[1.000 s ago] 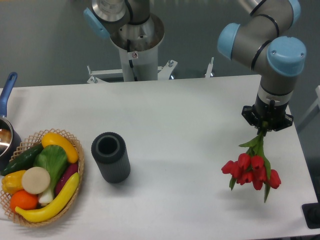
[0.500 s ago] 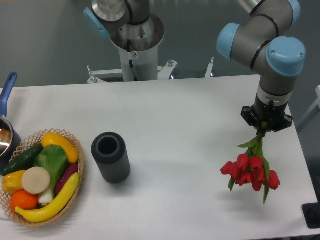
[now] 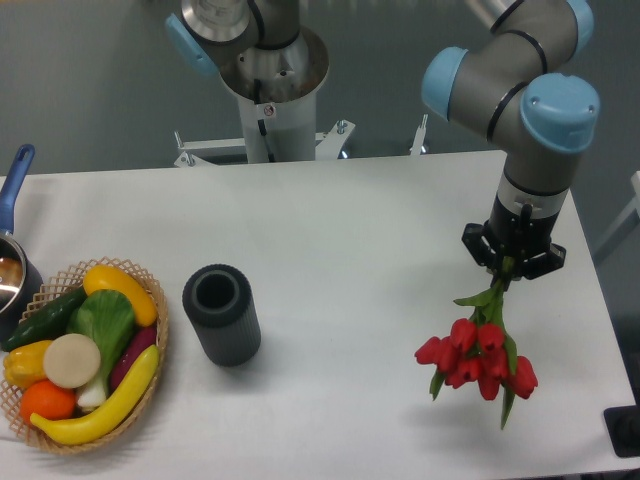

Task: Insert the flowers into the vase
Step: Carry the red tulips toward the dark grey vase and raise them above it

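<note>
The flowers (image 3: 476, 353) are a bunch of red tulips with green stems and leaves, hanging buds-down over the right part of the white table. My gripper (image 3: 509, 262) is shut on the stem ends and holds the bunch above the table. The vase (image 3: 221, 314) is a dark grey ribbed cylinder with an open round mouth. It stands upright at the table's left-centre, far to the left of the flowers.
A wicker basket (image 3: 155, 375) with vegetables and fruit sits at the front left. A blue-handled pot (image 3: 14, 200) is at the left edge. The arm's base column (image 3: 265, 90) stands behind the table. A black object (image 3: 625, 430) sits at the front right corner.
My gripper and the tulips have moved left and slightly toward the front of the table. The vase and basket have not moved.
</note>
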`<action>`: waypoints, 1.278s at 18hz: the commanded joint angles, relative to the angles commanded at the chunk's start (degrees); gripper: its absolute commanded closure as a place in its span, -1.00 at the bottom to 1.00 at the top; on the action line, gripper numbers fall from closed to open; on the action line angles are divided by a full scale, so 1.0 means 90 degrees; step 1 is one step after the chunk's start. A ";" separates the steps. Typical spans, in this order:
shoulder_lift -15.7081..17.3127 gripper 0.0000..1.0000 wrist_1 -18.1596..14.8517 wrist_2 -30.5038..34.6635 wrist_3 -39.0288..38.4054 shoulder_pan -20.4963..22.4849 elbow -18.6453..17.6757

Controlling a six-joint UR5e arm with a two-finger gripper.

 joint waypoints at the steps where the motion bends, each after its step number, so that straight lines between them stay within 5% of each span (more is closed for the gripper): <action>1: 0.0010 1.00 0.0000 -0.0353 -0.0108 -0.0019 0.0000; 9: 0.0205 1.00 0.0039 -0.1899 -0.0832 -0.0380 0.0078; 18: 0.0332 1.00 0.1415 -0.2894 -0.1603 -0.0977 0.0010; 23: 0.0371 1.00 0.1758 -0.4163 -0.1682 -0.0967 -0.0078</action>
